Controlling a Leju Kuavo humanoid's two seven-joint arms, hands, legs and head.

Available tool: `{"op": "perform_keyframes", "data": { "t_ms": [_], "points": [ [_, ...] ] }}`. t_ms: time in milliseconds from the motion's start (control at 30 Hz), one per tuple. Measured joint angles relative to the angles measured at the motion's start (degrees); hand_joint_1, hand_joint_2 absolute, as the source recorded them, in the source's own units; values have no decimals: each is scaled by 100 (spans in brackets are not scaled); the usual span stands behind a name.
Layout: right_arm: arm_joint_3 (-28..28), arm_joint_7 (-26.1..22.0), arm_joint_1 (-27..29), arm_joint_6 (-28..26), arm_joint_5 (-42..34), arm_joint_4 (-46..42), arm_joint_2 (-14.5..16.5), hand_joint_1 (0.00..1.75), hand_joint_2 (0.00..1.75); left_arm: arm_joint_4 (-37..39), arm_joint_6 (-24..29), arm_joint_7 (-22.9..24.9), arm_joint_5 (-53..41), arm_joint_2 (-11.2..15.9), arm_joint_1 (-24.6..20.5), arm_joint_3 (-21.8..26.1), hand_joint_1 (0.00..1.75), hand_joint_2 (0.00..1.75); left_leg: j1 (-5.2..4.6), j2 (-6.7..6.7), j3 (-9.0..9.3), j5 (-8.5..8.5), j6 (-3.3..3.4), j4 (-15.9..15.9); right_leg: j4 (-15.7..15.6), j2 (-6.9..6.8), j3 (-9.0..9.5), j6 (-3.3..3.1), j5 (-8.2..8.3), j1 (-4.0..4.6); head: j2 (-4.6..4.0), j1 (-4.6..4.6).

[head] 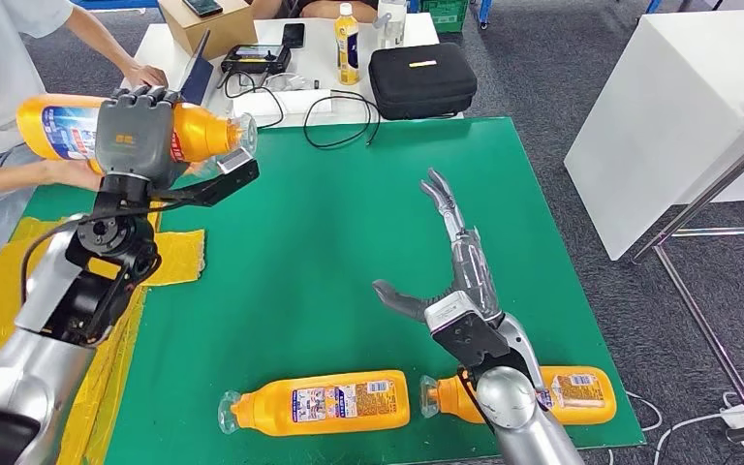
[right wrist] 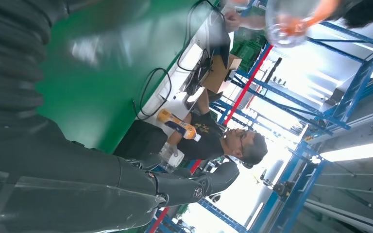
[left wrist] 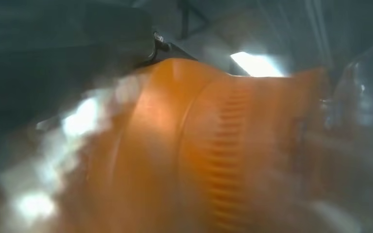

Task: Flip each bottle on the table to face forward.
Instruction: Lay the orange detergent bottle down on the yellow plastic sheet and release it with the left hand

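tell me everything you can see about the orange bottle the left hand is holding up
The orange bottle is plastic-looking, with a blue and red printed label near its base and a clear cap at its neck. It is lifted off the green table, lying roughly horizontal, cap pointing to the robot's right. The left hand grips it around the middle, fingers wrapped over the top. A person's hand is below its base end. The left wrist view shows its ribbed orange body, blurred.

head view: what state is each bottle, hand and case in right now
orange plastic bottle with clear cap, held: lifted off the table, lying sideways in the left hand
orange plastic bottle on the green mat, middle: lying on its side, label up
orange plastic bottle near the right arm: lying on its side
right hand: empty, fingers spread
black zip case: closed
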Motion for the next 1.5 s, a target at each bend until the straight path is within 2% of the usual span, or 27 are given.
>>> {"op": "perform_keyframes", "data": {
  "t_ms": [167, 467, 733, 1133, 1500],
  "points": [
    [6, -3, -8, -1, -2, 0, 15, 0, 175, 1321, 98, 186, -326, 143, -647, -206, 175, 175, -1, 4, -1, -1, -1, 0, 2, 3, -3, 1, 0, 0, 0, 0],
    [7, -34, -7, -5, -55, 0, 15, 0, 175, 2407, 98, 259, -343, 321, -980, -304, 175, 175, -1, 2, -6, -2, -2, -1, 1, 2, -5, 1, -2, 0, -1, 1],
    [14, -53, -7, -6, -72, 1, 15, 0, 175, 2796, -104, 303, -282, 351, -1046, -347, 175, 175, -1, 0, -6, -1, -1, -1, 1, 1, -3, 0, -1, -1, -1, 2],
    [16, -38, -7, -7, -87, 68, 24, 0, 175, 3369, -1460, 98, 391, 256, -1038, -8, 175, 175, 0, 0, -7, -2, -2, -1, 1, 1, -6, 0, -2, 0, -1, 1],
    [16, -2, -24, -7, -87, 203, 33, 0, 175, 3589, -1657, -81, 738, 90, -752, 394, 175, 175, -1, 0, -9, -2, -2, -1, 1, 1, -7, 1, -2, -1, 0, -2]
  ]
}}
